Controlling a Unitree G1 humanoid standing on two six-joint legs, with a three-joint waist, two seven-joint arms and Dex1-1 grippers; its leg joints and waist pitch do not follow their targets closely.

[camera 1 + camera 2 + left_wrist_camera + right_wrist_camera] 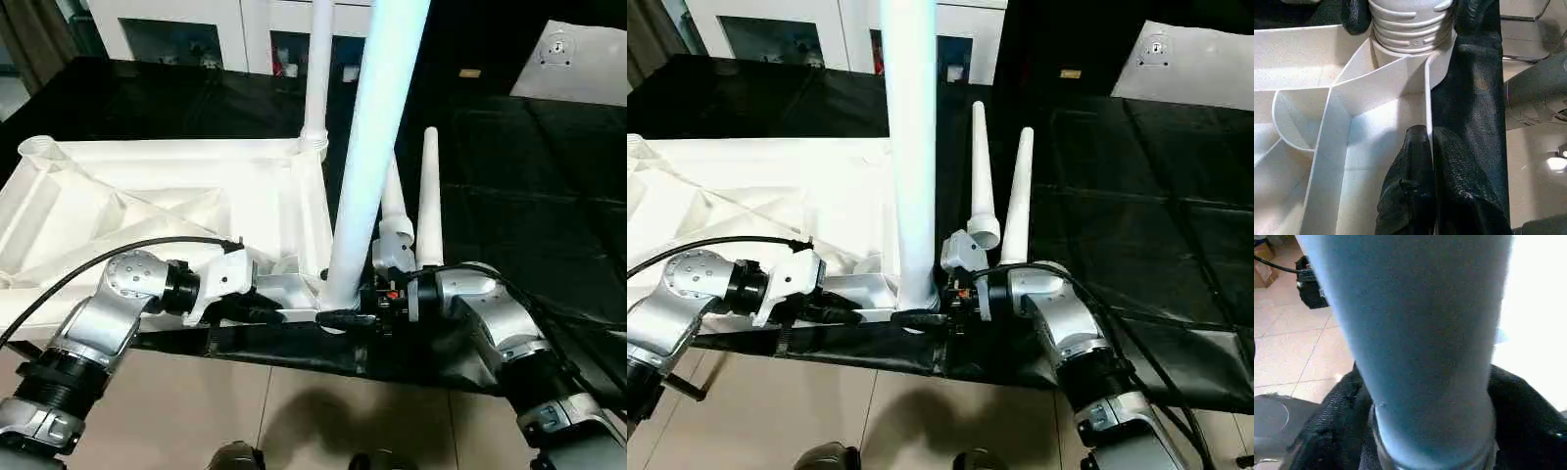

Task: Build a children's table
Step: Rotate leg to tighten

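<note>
The children's table top (pixel 147 196) lies upside down on a black cloth, ribs up. One white leg (pixel 377 147) stands upright in its near right corner socket, the screw thread (pixel 1410 24) showing above the socket. My right gripper (pixel 338 313) is shut around the base of this leg (pixel 1415 333), a black finger (pixel 1337 416) on each side. My left gripper (pixel 279 313) is shut on the thin rim wall (pixel 1427 98) just left of that corner. A second leg (pixel 318 78) stands in the far right corner. Two loose legs (pixel 429 196) lie on the cloth to the right.
The black cloth (pixel 529 196) covers the work surface, whose front edge runs just below my grippers, with tiled floor (pixel 294 401) beyond it. A white cabinet (pixel 186 29) stands at the back. A white board (pixel 573 59) lies at the far right.
</note>
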